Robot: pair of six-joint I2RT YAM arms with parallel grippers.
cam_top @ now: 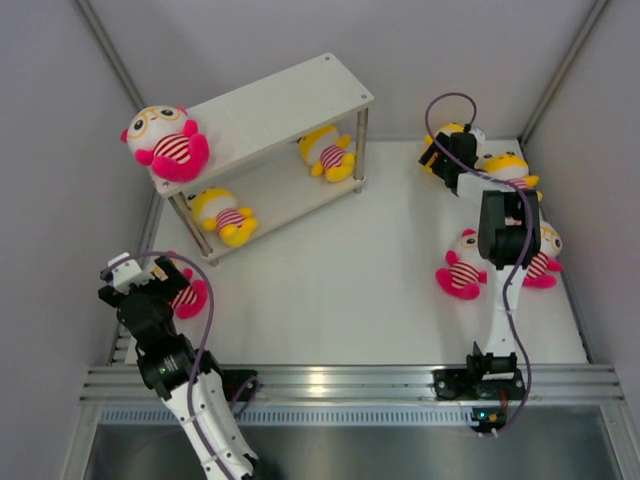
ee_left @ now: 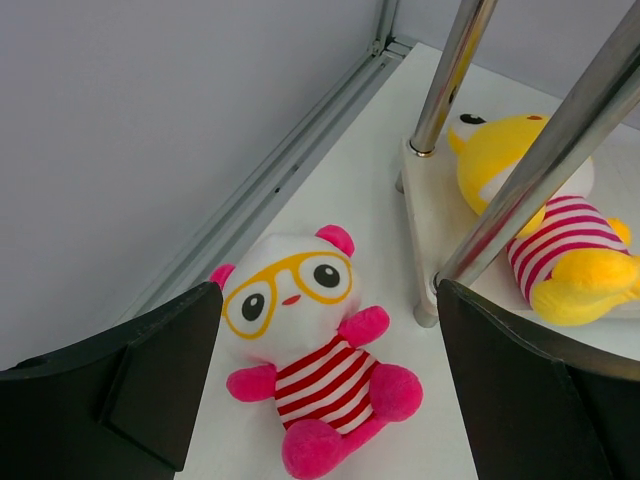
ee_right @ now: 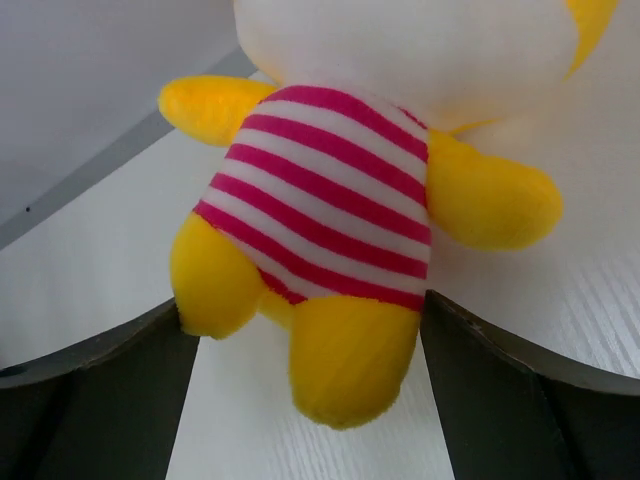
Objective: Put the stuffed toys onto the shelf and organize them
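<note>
The white shelf point(cam_top: 270, 105) stands at the back left. A pink toy point(cam_top: 165, 140) sits on the left end of its top board. Two yellow toys point(cam_top: 225, 213) point(cam_top: 328, 152) lie on the lower board. My left gripper point(cam_top: 163, 285) point(ee_left: 325, 290) is open and hovers over a pink toy point(cam_top: 190, 298) point(ee_left: 300, 335) that lies face up on the table by the shelf's front left post. My right gripper point(cam_top: 440, 155) point(ee_right: 308, 305) is open, its fingers on either side of the legs of a yellow toy point(cam_top: 447, 129) point(ee_right: 330, 210) lying on the table.
Another yellow toy point(cam_top: 505, 165) lies right of the right gripper. Two pink toys point(cam_top: 462, 272) point(cam_top: 542, 265) lie beside the right arm, one partly hidden by it. Shelf posts point(ee_left: 450, 75) and the lower board's yellow toy point(ee_left: 500, 160) are close to the left gripper. Grey walls enclose the table.
</note>
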